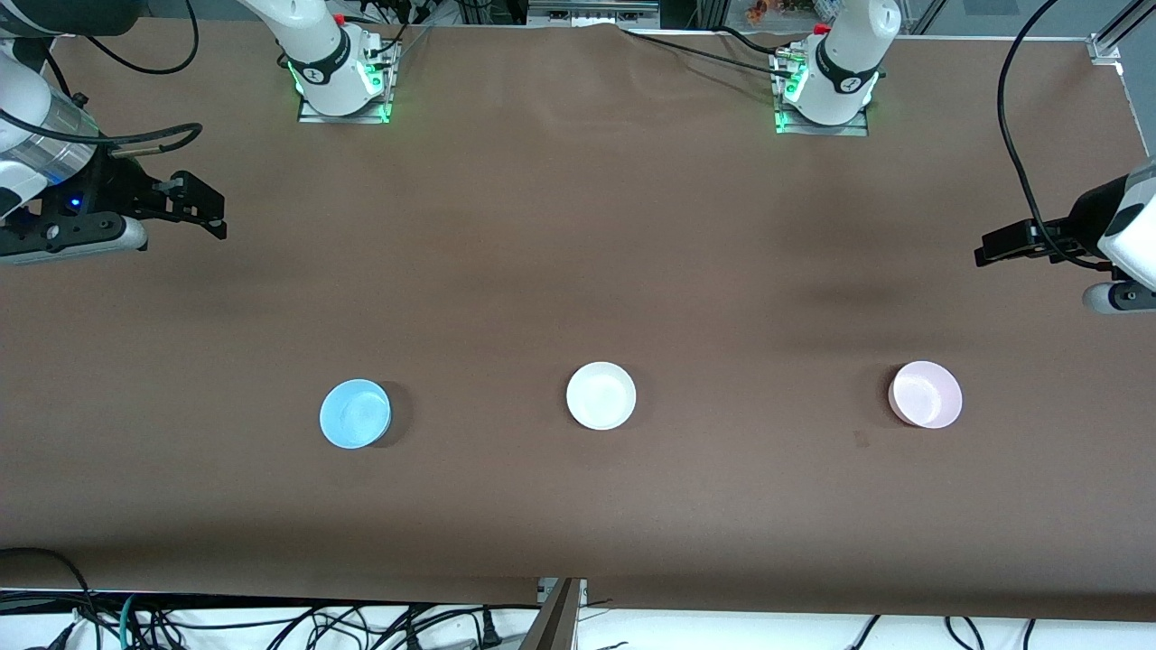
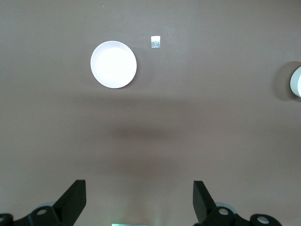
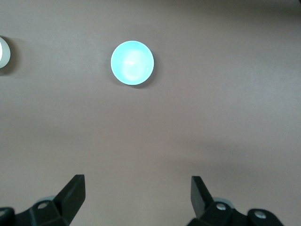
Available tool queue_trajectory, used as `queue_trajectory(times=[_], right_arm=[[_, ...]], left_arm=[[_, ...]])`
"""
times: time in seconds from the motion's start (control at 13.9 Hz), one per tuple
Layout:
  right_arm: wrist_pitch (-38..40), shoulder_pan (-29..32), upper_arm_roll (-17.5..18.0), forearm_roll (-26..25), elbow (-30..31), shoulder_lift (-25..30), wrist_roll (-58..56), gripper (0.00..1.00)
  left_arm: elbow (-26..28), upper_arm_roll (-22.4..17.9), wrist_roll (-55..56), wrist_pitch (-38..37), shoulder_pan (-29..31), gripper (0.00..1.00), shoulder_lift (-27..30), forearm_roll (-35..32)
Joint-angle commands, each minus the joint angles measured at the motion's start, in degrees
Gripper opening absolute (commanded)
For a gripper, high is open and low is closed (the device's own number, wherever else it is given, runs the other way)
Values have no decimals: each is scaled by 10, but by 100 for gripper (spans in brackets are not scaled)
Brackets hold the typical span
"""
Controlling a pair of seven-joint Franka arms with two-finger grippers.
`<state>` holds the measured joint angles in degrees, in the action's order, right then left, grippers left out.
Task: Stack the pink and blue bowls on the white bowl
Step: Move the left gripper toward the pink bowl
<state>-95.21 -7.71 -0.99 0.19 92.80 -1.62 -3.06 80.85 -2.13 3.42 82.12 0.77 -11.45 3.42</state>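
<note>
Three bowls stand apart in a row on the brown table. The light blue bowl (image 1: 355, 413) is toward the right arm's end, the white bowl (image 1: 601, 395) in the middle, and the pale pink bowl (image 1: 925, 394) toward the left arm's end. My right gripper (image 1: 209, 215) hangs open and empty above the table's right-arm end; its wrist view shows the blue bowl (image 3: 132, 62) and the white bowl's edge (image 3: 2, 52) past my right gripper (image 3: 136, 184). My left gripper (image 1: 990, 247) hangs open and empty above the other end; its wrist view shows the pink bowl (image 2: 113, 64), looking washed-out white, and the white bowl's edge (image 2: 297, 81) past my left gripper (image 2: 139, 188).
A small tape mark (image 1: 861, 440) lies on the table nearer to the front camera than the pink bowl, and shows in the left wrist view (image 2: 155, 42). Both arm bases (image 1: 341, 77) (image 1: 826, 86) stand along the robots' edge of the table. Cables hang at the camera-side edge.
</note>
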Motion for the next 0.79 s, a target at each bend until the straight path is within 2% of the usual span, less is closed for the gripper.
queue_trajectory(times=[0.0, 0.14, 0.36, 0.57, 0.72], right_arm=[[5, 4, 4, 10, -3, 6, -5, 99], [3, 4, 3, 10, -4, 6, -5, 99], [4, 4, 4, 10, -4, 6, -5, 99], [4, 4, 4, 10, -3, 6, -5, 99], [5, 4, 4, 10, -4, 6, -5, 99]], left_arm=[[-20, 0, -7, -6, 34, 100, -26, -10], [-17, 0, -11, 7, 57, 100, -45, -14], [8, -1, -19, 63, 92, 100, -69, -9], [52, -2, -107, 128, 101, 100, -100, -5], [64, -16, -113, 162, 103, 100, -131, 31]])
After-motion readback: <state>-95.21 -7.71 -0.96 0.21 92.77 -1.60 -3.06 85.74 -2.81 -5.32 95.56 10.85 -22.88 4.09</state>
